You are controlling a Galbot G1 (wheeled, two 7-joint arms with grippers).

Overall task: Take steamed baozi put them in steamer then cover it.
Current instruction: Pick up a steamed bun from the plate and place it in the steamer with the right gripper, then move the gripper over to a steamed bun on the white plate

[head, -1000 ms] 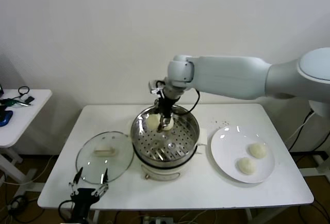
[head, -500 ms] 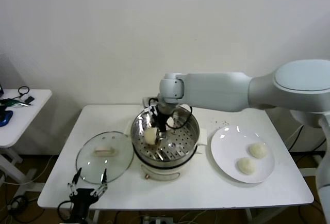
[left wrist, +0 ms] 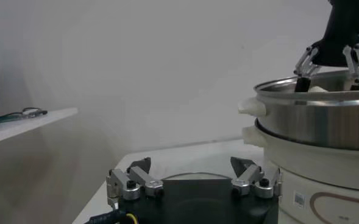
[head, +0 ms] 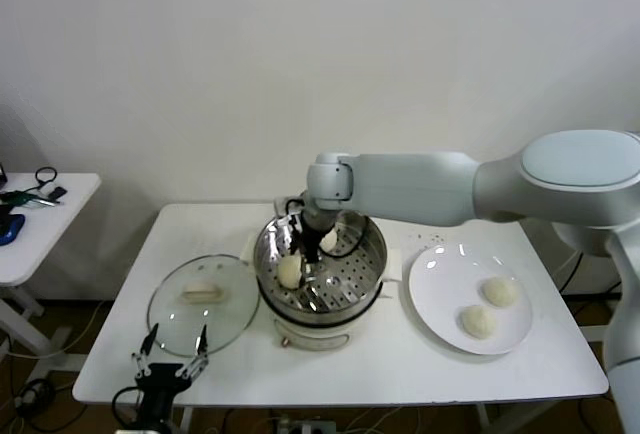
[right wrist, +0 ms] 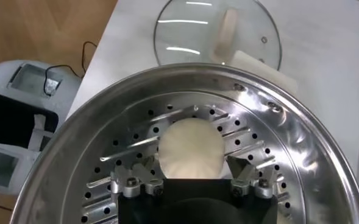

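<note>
cream baozi (right wrist: 189, 149) between open right tool (right wrist: 191, 182)

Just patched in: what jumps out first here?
The right gripper reaches down into the steamer at table centre, open fingers either side of a baozi on the perforated tray. Two buns wait on the white plate to the right; the cover lies left.

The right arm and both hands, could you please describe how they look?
The right arm is smooth glossy white with rounded joints and a black cable at the wrist. The right hand and left hand have black bodies and silver metal linkage fingers with black tips.
</note>
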